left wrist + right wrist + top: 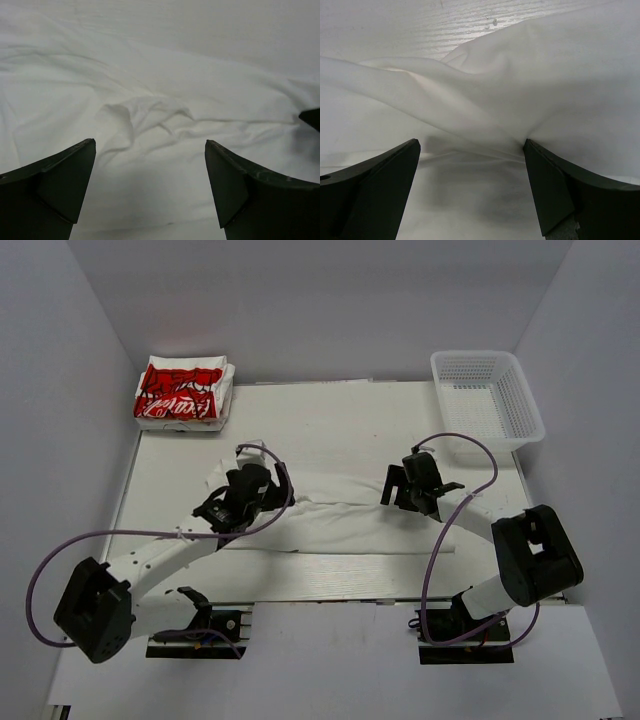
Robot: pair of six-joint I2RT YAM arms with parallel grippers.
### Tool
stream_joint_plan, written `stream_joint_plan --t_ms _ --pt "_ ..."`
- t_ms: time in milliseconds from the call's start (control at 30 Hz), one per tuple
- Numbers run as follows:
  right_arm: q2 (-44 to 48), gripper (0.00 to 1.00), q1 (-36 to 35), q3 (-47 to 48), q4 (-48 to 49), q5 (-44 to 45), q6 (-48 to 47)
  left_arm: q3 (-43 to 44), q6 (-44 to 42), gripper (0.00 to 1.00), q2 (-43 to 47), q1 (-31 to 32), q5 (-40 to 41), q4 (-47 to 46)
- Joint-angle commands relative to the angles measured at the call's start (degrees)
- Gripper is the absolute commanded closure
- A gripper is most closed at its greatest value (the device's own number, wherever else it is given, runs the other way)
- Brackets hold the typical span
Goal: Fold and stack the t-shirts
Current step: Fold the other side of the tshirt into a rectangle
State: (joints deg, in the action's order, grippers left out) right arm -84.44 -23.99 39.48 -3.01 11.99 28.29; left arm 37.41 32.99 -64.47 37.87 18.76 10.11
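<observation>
Plain white tee [340, 525] is spread across the middle of the table [330, 430], running left to right. It's pretty rumpled and not in any tidy fold atm. The left gripper [232, 502] sits high over the tee's left end, and the right gripper [415, 485] is over the right end, a bit farther back. In the left wrist cam the claw is spread wide w/ nothing pinched. There's just wrinkled white fabric under it and a small puckered bump of cloth a little ahead of the tips. Can't tell if the tips actually touch the cloth. Right wrist cam shows the same deal: claw gaping wide, not clamped on anything. A raised ridge of the tee runs across just past the tips, and the right-hand tip looks right up against that ridge. Bare tabletop shows beyond it. The folded tees w/ the red print [183, 395] are piled at the far left corner, red graphic facing up, well apart from both arms. A white mesh basket [487, 395] sits at the far right corner. Purple cables [45, 570] loop off each arm.
</observation>
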Motion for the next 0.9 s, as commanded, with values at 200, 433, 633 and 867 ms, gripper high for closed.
stream_joint_plan --t_ms 200,433,633,867 --pt "1.0 0.10 0.2 -1.6 -2.5 -1.3 0.2 11.5 0.2 0.00 -17.2 -3.4 14.2 -0.3" --pt "3.1 0.10 0.1 -2.9 -3.1 -0.8 0.3 13.4 -0.7 0.00 -23.5 -4.6 8.9 -3.8" --pt "2.5 0.10 0.2 -3.5 -3.8 -0.5 0.0 11.2 -1.3 0.00 -25.0 -4.6 0.5 -9.3" --pt "1.6 0.10 0.3 -4.2 -1.8 -2.2 0.8 10.7 -2.8 0.00 -27.8 -4.6 -3.3 -11.3"
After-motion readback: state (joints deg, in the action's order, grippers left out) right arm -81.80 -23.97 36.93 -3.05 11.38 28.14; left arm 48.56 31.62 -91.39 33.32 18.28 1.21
